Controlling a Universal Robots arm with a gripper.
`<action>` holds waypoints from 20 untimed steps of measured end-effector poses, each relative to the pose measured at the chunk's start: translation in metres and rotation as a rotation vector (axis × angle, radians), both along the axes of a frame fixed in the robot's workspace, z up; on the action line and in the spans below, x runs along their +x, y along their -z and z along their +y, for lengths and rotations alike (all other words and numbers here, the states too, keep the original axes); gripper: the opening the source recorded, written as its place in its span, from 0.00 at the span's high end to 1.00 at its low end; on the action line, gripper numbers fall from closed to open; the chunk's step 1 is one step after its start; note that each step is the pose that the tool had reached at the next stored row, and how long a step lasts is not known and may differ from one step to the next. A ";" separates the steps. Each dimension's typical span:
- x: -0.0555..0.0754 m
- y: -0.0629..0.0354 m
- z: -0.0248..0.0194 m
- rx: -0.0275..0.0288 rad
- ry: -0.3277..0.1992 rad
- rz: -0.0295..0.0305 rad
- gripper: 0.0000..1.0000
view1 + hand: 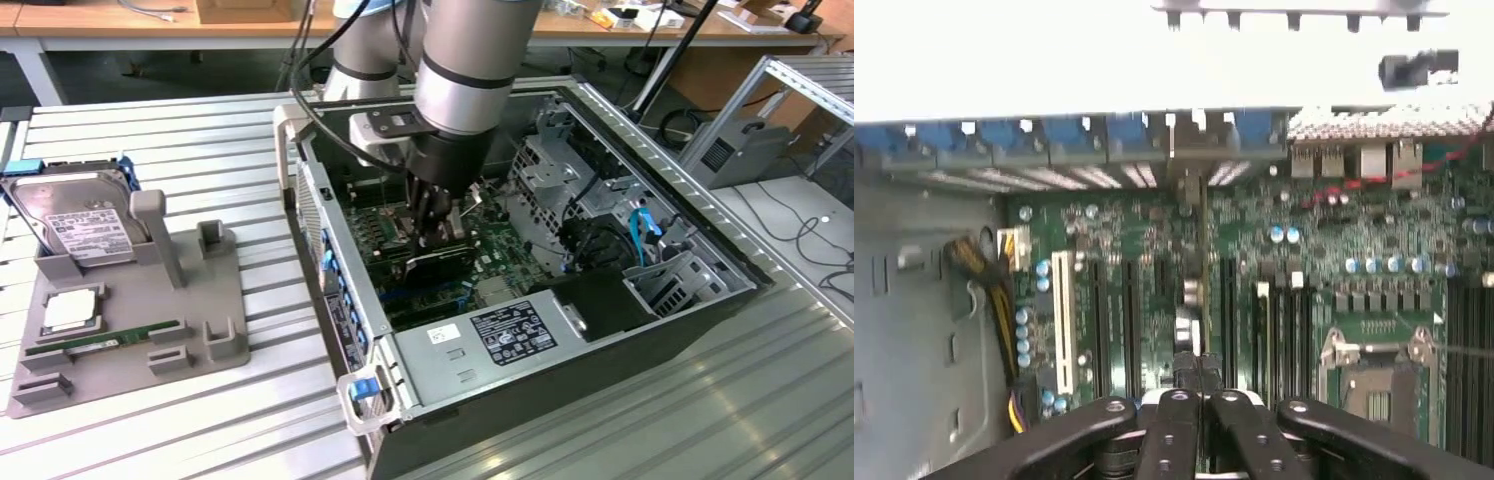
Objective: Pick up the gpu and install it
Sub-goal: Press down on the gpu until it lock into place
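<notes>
Thin dark gpu (pixel 438 257) standing on edge inside the open computer case (pixel 694 300), seen edge-on (pixel 1199 300) over the green motherboard (pixel 1144 300), pinched between closed fingers (pixel 1184 375).

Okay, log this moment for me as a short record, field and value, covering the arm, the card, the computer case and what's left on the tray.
end effector: shut on the gpu, lowered inside the case
gpu: held edge-on, standing upright over the motherboard slots
motherboard: green, lying flat on the case floor
computer case: open, lying on its side on the slatted table
holder tray: grey, on the exterior view's left
hard drive: propped in the tray
memory stick: standing on edge in the tray
install status: whether the card is seated cannot be told
</notes>
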State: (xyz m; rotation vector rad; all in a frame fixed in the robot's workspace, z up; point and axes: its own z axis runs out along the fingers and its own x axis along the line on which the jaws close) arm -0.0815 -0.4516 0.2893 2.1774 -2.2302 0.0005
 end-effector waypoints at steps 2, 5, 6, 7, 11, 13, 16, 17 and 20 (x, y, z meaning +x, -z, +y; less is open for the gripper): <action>-0.006 0.0050 0.0003 -0.0002 0.000 0.0001 0.87; -0.007 0.0112 0.0005 0.0000 0.000 0.0000 0.87; -0.008 0.0127 0.0004 -0.0005 0.000 0.0002 0.87; -0.009 0.0136 0.0004 -0.0008 0.000 0.0004 0.87; -0.013 0.0148 0.0000 0.0000 0.000 -0.0001 0.87; -0.017 0.0148 -0.0021 0.0000 0.000 0.0001 0.87; -0.019 0.0147 -0.0047 0.0002 0.000 0.0001 0.87; -0.019 0.0147 -0.0049 0.0004 0.000 0.0001 0.87; -0.020 0.0150 -0.0101 0.0015 -0.001 -0.0003 0.87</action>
